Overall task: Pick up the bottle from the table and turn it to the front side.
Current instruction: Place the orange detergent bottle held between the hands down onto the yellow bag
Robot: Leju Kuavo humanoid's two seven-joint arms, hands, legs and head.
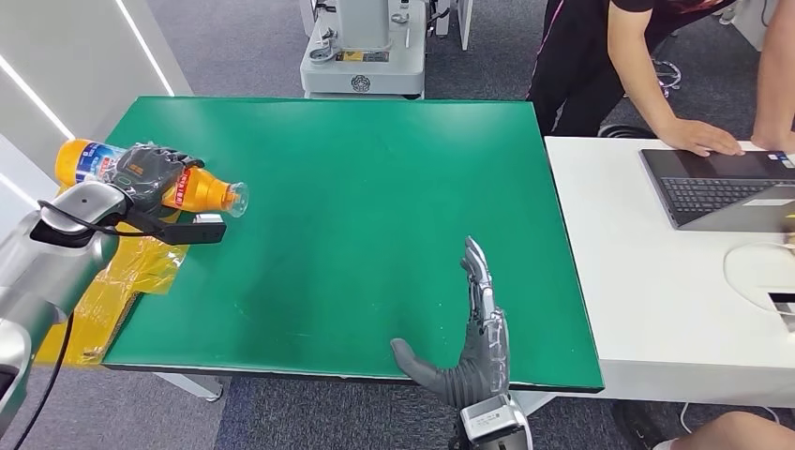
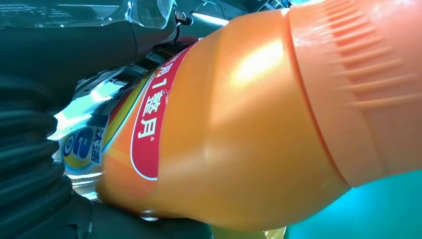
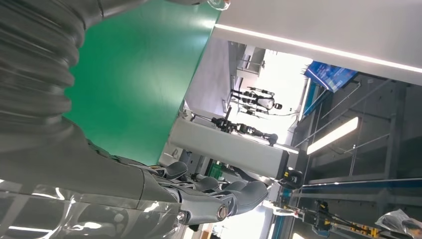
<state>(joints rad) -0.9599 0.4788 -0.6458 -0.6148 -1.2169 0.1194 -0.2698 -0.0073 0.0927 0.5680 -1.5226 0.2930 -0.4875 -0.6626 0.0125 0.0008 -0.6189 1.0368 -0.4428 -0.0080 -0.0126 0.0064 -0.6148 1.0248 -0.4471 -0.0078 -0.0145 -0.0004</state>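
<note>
**Orange bottle held on its side over the bench's left edge**

The orange plastic bottle with a blue, red and white label [image 1: 141, 178] is gripped by the left hand [image 1: 148, 171], whose dark fingers are wrapped around its middle. The bottle is held lying sideways, lifted off the green-topped bench [image 1: 356, 197], its clear neck end pointed toward the bench's centre. In the left wrist view the red label band and the ribbed orange body [image 2: 239, 129] are seen close up. The right hand [image 1: 473, 328] is held empty over the near edge, fingers straight and thumb spread. A yellow plastic bag [image 1: 131, 272] is seen beneath the left arm.
</note>
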